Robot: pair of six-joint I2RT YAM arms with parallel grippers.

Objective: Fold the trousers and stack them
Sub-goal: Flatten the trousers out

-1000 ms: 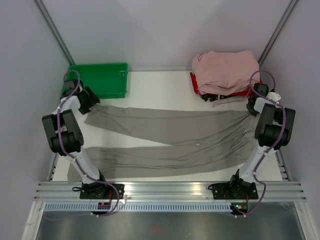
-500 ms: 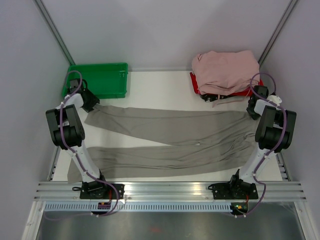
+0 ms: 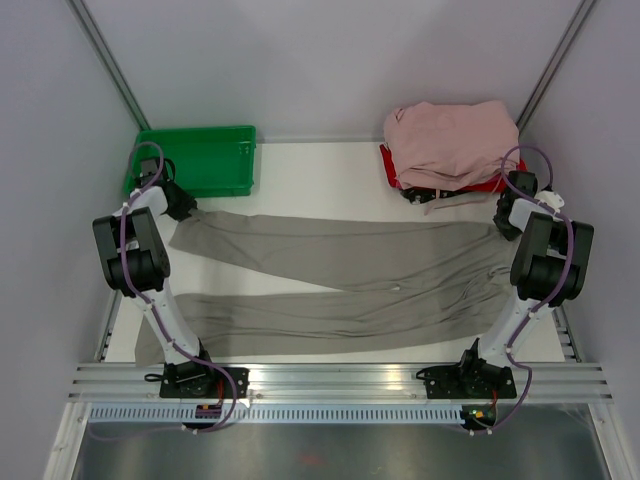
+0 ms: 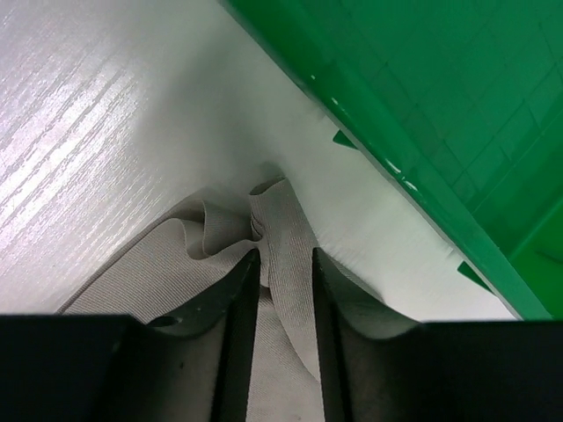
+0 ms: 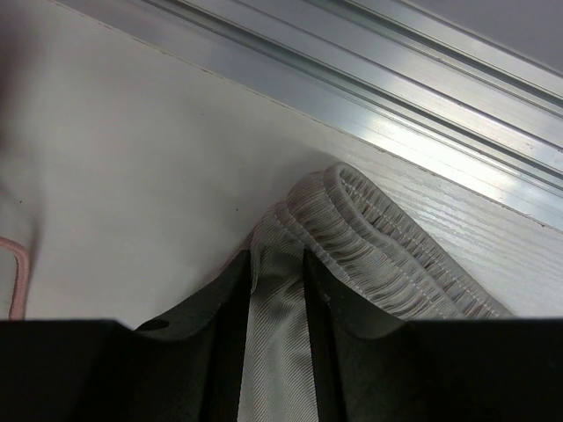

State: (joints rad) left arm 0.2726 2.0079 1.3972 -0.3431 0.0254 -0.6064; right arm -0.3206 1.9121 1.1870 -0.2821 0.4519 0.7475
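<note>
Trousers: I am seeing the trousers [image 3: 350, 275] lying flat across the middle of the top view. The waistband is at the right and the two legs are running left, spreading apart toward the left side of the table [image 3: 310, 185].
Left gripper: the left gripper [image 4: 283, 255] is sitting at the upper leg's end, left of centre in the top view. Its wrist view is showing the fingers [image 4: 239, 290] closing around a bunched ridge of the trouser cloth.
Right gripper: the right gripper [image 5: 277, 255] is working at the waistband corner, at the right of the top view. Its fingers [image 5: 230, 290] are part open at the gathered elastic edge, which is puckering up ahead of them.
Green bin: the green bin [image 3: 200, 160] is sitting in the upper left, just beyond the left gripper.
Pink garments: the pink garments [image 3: 450, 140] are lying heaped in the upper right, apart from the trousers.
Rail: an aluminium rail [image 5: 396, 79] is running diagonally across the top of the right wrist view.
</note>
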